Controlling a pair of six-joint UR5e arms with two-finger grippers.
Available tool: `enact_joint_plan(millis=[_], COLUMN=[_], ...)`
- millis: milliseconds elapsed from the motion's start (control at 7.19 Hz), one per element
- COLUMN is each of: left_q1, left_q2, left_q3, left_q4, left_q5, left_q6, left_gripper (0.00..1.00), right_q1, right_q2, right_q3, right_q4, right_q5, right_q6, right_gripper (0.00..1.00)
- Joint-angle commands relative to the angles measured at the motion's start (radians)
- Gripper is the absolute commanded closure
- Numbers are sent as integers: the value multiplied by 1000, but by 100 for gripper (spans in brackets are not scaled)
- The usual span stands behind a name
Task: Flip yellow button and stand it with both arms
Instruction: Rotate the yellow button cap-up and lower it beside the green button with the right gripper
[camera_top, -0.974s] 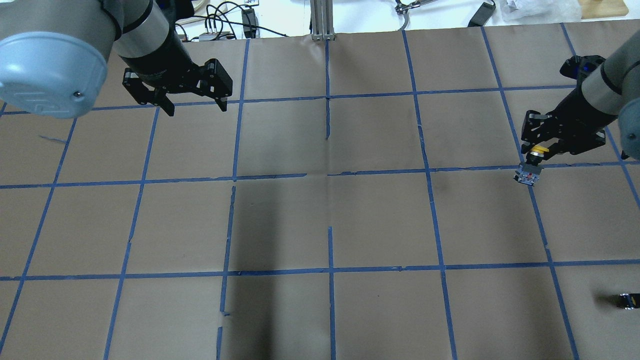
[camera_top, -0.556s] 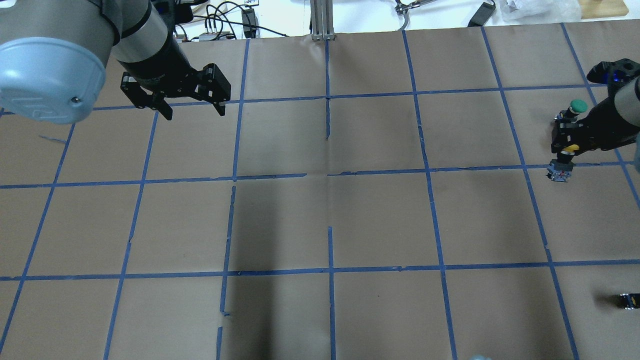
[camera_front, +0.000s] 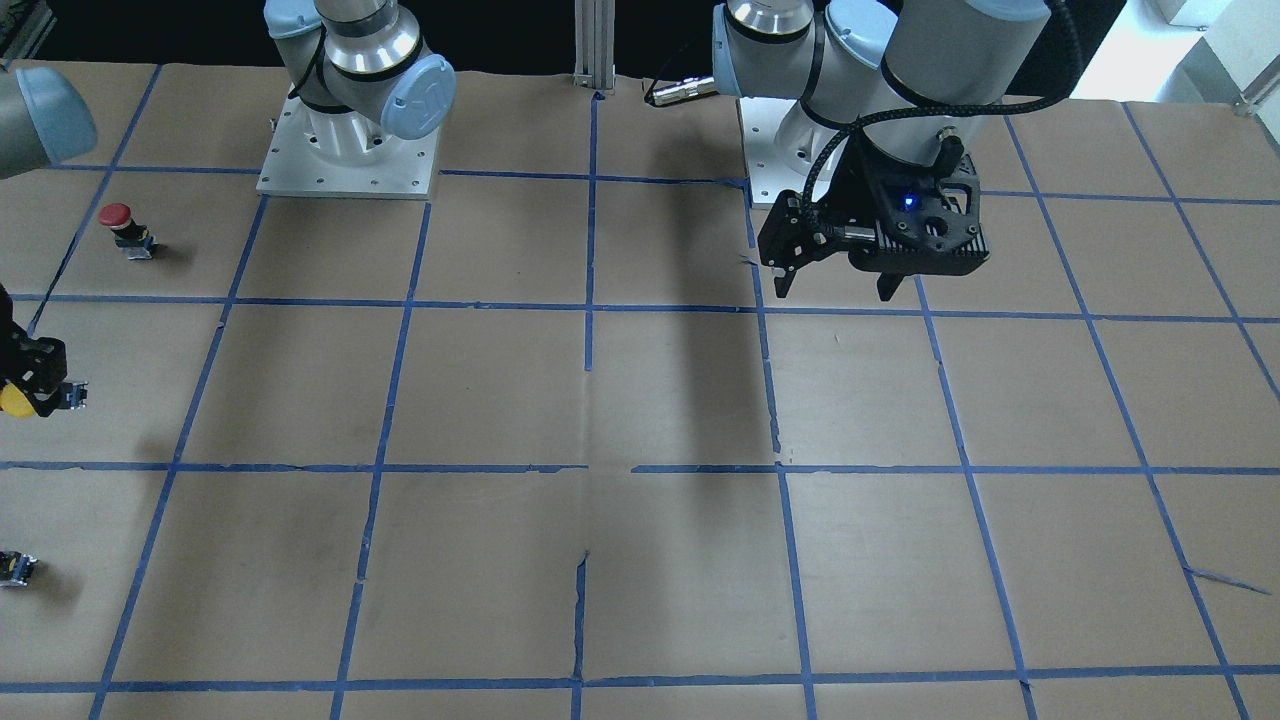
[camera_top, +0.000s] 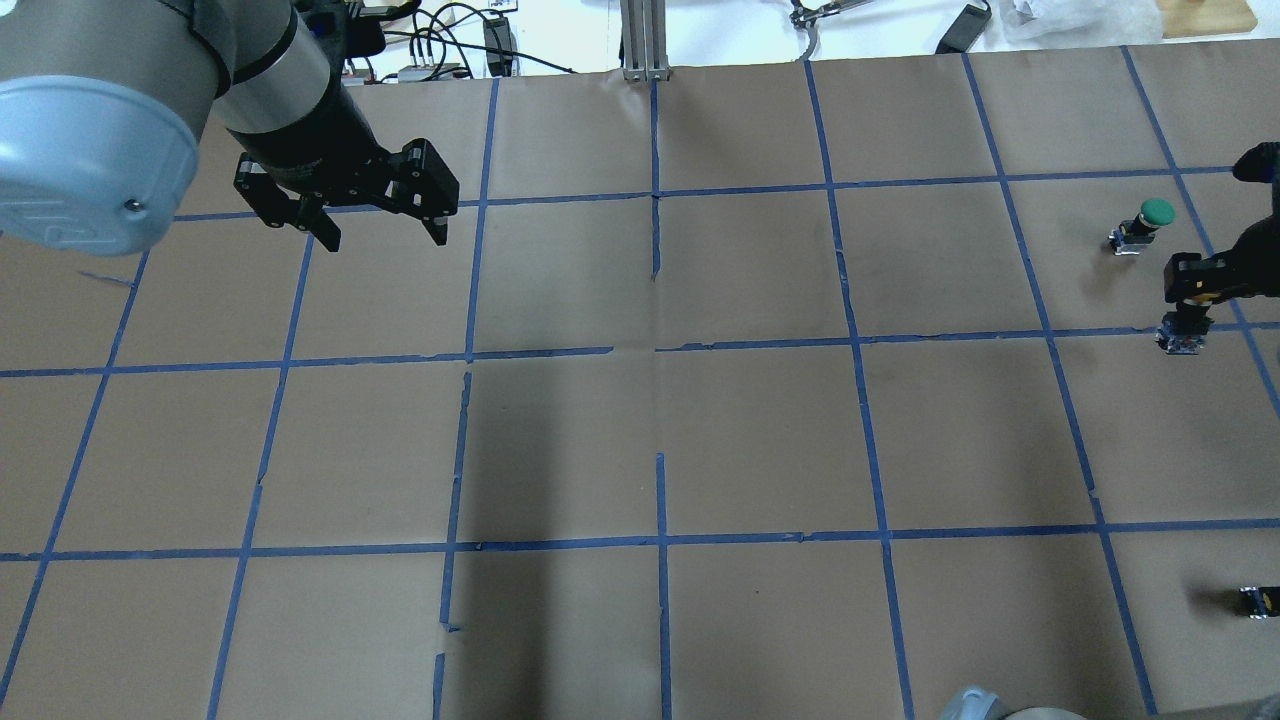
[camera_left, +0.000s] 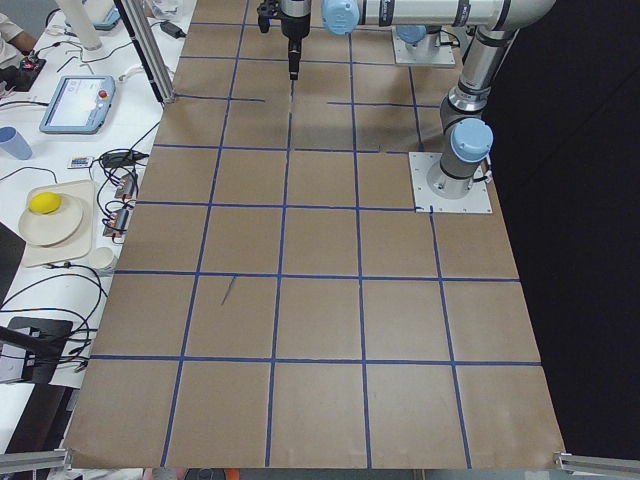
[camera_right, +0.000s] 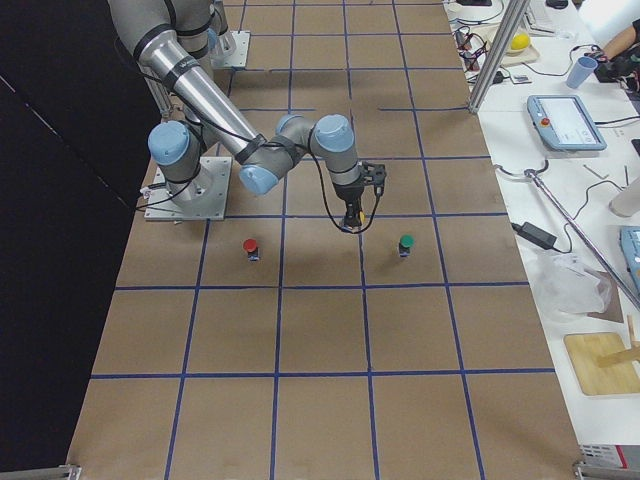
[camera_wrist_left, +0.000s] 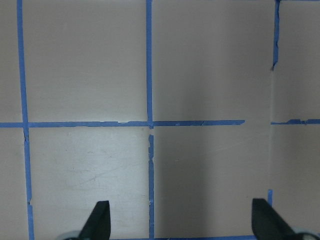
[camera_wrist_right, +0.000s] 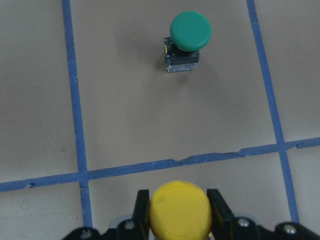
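The yellow button (camera_wrist_right: 180, 210) is gripped between my right gripper's fingers (camera_wrist_right: 217, 211), its yellow cap facing the right wrist camera. In the overhead view my right gripper (camera_top: 1195, 285) is at the table's far right edge, with the button's grey body (camera_top: 1180, 338) sticking out below it. In the front-facing view the yellow cap (camera_front: 14, 400) shows at the left edge. My left gripper (camera_top: 385, 238) is open and empty over the far left of the table, far from the button. It also shows in the left wrist view (camera_wrist_left: 180, 222) and the front-facing view (camera_front: 835, 288).
A green-capped button (camera_top: 1145, 220) stands upright just beyond my right gripper, also in the right wrist view (camera_wrist_right: 189, 37). A red-capped button (camera_front: 120, 225) stands nearer the right arm's base. Its dark body shows at the near right edge. Blue tape grids the brown table.
My right gripper has carried the yellow button to the right, uncovering the green button. My left gripper has shifted slightly left and stays open.
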Motion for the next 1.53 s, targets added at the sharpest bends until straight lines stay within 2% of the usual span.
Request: enact_joint_plan(millis=[0,417,695,1113,1252,1391], left_q1=[1,6,6,7,6,4], left_q2=[1,-25,-4,-2,10,65], left_q3=[-3,-12,-17,-6,-18,-35], left_q4=[-27,-29,-41,-18,-19,-36], left_q5=[2,2,2,-4,0,6], left_q6=[0,17,38,75,75,75], left_gripper=[0,0,0,0,0,0], right_q1=[-16,-16,-22,-33,-33,-33], right_q2=[6,8,8,10,13,13], right_q3=[52,181,213,281,290,305], right_q4=[-132,-398,-437,-584,-595,-645], right_q5=[3,4,4,-11,-14,-20], right_q6=[-15,-9,-3,51,92,209], right_gripper=[98,98,98,98,97,96])
